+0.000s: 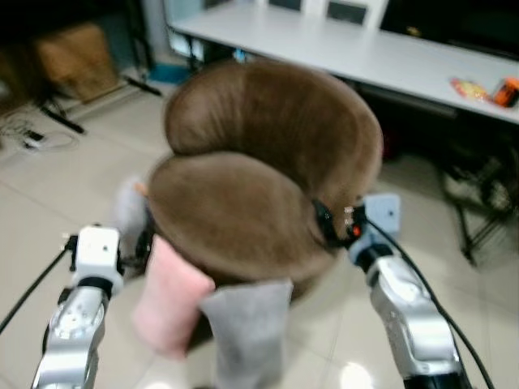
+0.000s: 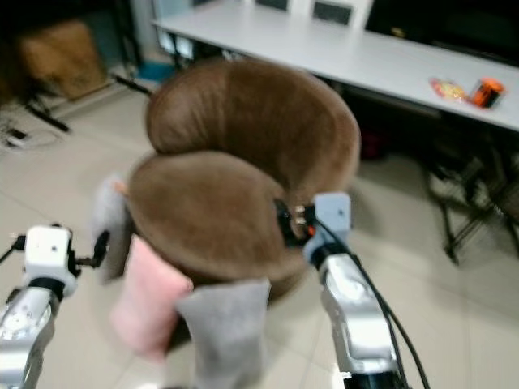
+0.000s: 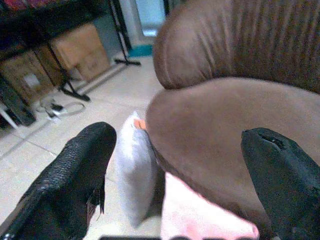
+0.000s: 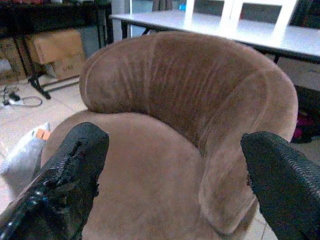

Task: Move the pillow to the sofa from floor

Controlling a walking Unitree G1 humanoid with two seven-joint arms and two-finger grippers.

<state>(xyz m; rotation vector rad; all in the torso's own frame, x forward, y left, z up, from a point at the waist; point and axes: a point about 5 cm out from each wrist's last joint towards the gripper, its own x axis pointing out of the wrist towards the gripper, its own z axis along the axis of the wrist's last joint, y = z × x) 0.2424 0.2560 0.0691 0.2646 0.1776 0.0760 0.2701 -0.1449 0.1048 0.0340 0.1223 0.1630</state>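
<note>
A: Which step are we at?

B: The approach, I'd judge. No pillow is off the floor (image 1: 49,194) yet. Going from the left: the left gripper (image 3: 180,165) hangs near the sofa's left edge, its two fingers spread wide with nothing between them. Just beyond it a light grey pillow (image 3: 134,170) stands on the tiles, leaning against the left side of the brown sofa (image 1: 268,170).

A: And the pink one?

B: The pink pillow (image 1: 169,298) is propped upright against the sofa's front-left edge, touching it, and a grey pillow (image 1: 247,328) stands just beside it at the front edge, also leaning on the sofa. The seat itself has nothing on it.

A: The right arm?

B: The right gripper (image 4: 170,175) is raised at the sofa's right edge, fingers wide apart and holding nothing, pointed across the seat toward the backrest.

A: So the next move?

B: Probably lowering a gripper to one pillow; the pink one lies closest to the left gripper. It's soft, so the fingers would need to close deep on an upper edge, then lift it over the seat rim.

A: The room?

B: Pale glossy tiles, a long white table (image 1: 357,53) behind the sofa with an orange object (image 1: 506,91) near its right end, cardboard boxes (image 1: 69,57) and cables (image 1: 32,134) at the far left.
</note>
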